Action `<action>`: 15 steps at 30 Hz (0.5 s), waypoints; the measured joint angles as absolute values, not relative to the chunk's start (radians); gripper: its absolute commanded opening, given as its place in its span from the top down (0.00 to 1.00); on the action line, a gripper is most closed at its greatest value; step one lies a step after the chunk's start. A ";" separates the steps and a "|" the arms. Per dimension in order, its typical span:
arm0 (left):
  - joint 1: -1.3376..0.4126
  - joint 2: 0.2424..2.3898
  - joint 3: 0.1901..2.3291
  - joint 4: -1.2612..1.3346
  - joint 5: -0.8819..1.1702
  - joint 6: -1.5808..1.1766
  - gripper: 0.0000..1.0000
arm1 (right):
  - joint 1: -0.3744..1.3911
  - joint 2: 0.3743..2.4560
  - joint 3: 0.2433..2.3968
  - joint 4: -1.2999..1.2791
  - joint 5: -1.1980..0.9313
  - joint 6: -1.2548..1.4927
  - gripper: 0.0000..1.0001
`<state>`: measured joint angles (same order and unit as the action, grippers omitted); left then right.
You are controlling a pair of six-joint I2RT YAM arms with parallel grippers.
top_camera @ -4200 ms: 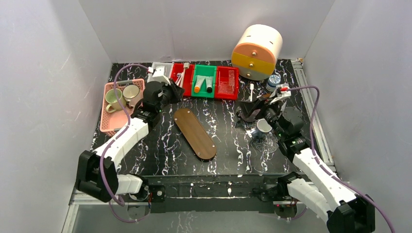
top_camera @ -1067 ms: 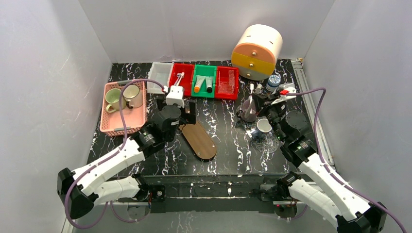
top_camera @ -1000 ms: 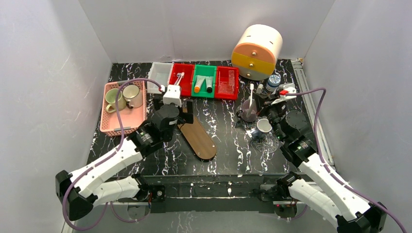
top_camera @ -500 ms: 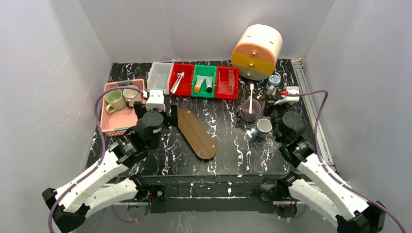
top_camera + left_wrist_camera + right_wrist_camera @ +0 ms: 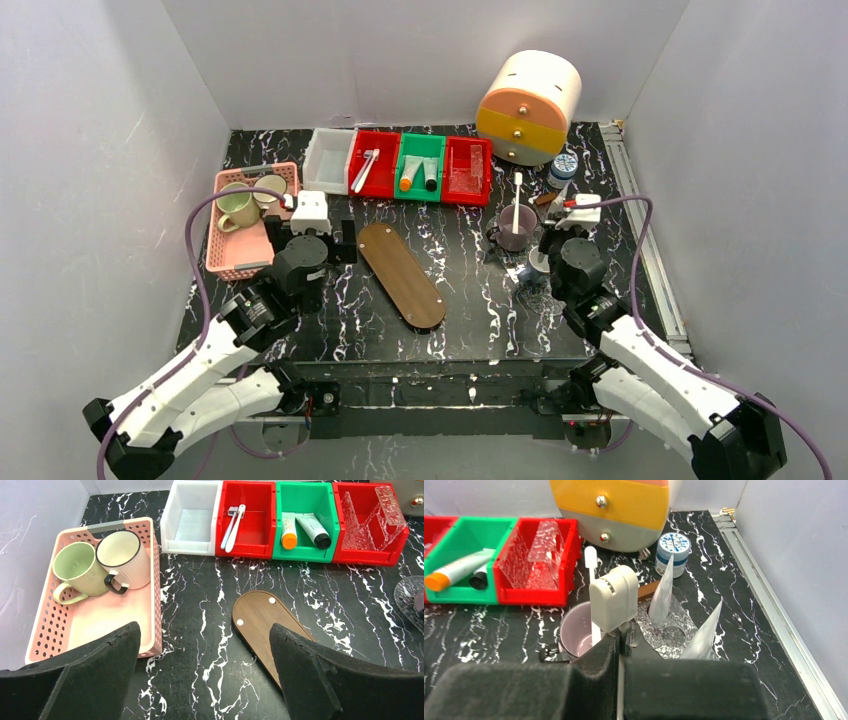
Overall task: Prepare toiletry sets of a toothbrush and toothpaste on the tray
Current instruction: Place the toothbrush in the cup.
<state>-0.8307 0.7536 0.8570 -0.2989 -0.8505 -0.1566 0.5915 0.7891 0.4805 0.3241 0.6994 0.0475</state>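
The oval wooden tray (image 5: pixel 405 280) (image 5: pixel 260 625) lies bare mid-table. A white toothbrush and a pale blue razor rest in a red bin. An orange-capped tube (image 5: pixel 288 530) and a dark-capped tube (image 5: pixel 312 529) lie in the green bin (image 5: pixel 420 150). My left gripper (image 5: pixel 315 240) (image 5: pixel 204 630) hangs open and empty between the basket and the tray's far-left end. My right gripper (image 5: pixel 545 240) (image 5: pixel 621 637) is shut, a thin pale stem with a white boxy cap (image 5: pixel 614 597) sticking out of its jaws. Another toothbrush (image 5: pixel 516 195) (image 5: pixel 591 562) stands in a purple cup (image 5: pixel 576 630).
A pink basket (image 5: pixel 225 262) with two mugs sits at the left. Behind it are a white bin (image 5: pixel 328 158), a red bin with a clear holder (image 5: pixel 466 170) and an orange-and-cream drum (image 5: pixel 528 105). A blue-lidded jar (image 5: pixel 672 550) and a crinkled glass dish (image 5: pixel 669 627) stand beside my right gripper.
My left arm has drawn back from the tray's far end toward the near left, its jaws opening fully. My right arm has pulled back a little from the purple cup, now shut.
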 measured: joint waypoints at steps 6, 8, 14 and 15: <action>-0.809 0.749 0.857 -0.299 -0.849 -0.157 0.02 | 0.591 0.822 0.393 0.428 0.721 0.012 0.99; -0.795 0.743 0.852 -0.294 -0.844 -0.158 0.02 | 0.591 0.831 0.376 0.461 0.727 -0.004 0.99; -0.734 0.736 0.841 -0.291 -0.794 -0.167 0.02 | 0.591 0.883 0.346 0.533 0.726 -0.020 0.97; -0.722 0.736 0.840 -0.290 -0.781 -0.169 0.02 | 0.591 0.896 0.346 0.538 0.725 -0.020 0.96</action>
<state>-0.7216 0.7361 0.8402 -0.2901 -0.7815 -0.1692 0.5911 0.8955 0.3458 0.5377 0.7250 -0.0196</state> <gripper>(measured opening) 0.983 0.065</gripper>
